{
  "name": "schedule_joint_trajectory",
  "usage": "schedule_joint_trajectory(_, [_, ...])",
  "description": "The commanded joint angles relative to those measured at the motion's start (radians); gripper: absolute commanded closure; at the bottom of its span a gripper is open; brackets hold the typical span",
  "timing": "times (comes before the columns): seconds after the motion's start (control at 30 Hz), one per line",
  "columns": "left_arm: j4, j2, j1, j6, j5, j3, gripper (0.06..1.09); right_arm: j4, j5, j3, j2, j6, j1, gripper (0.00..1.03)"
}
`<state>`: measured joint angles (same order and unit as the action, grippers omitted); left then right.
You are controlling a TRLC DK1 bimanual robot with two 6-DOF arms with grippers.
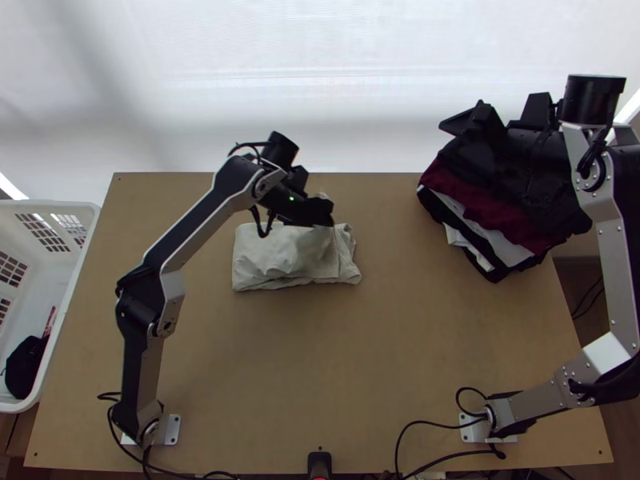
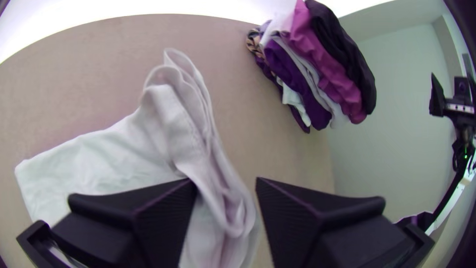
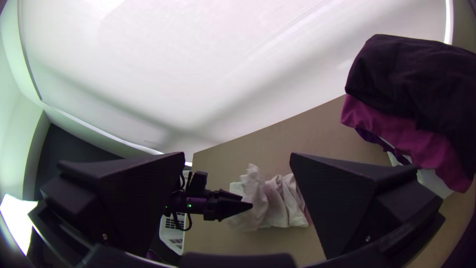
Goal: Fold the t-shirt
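At six o'clock on the bench, nearest us, a small black fixture sits right on the edge, and the two arm bases flank it at seven and five. Over to nine o'clock now: there's the white basket, a dark bundle at its near end. And up towards eleven, the star of the show, the off-white t-shirt, gathered into a compact, creased, layered bundle. The left claw is right on top of it, fingers apart, with a raised ridge of cloth standing between them! Swing round to between one and two, and it's a tall stack of clothes, black over maroon, paler and darker layers underneath. Above that stack, the right claw has its fingers wide apart. Farthest of all, at twelve, a bright white backdrop stretches across.
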<state>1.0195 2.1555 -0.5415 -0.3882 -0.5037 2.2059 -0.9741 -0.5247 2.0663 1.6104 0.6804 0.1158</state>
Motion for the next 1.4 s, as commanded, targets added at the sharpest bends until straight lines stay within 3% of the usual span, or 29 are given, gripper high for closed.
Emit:
schedule_joint_trajectory(0.0, [-0.03,0.003,-0.026,0.011,0.001,0.031,0.09,-0.002,-0.008,-0.035,-0.043,0.002,0.01,0.03])
schedule_joint_trajectory(0.37, [-0.024,-0.144,0.169,-0.003,-0.035,0.031,0.09,0.029,0.002,-0.318,-0.063,-0.078,0.133,0.03])
schedule_joint_trajectory(0.77, [0.076,-0.348,0.41,0.015,-0.056,0.023,0.09,0.37,0.0,-0.707,0.039,-0.122,0.268,0.03])
schedule_joint_trajectory(1.37, [0.148,-0.502,0.588,0.035,-0.052,-0.018,0.09,0.537,-0.049,-0.769,0.281,-0.22,0.278,0.03])
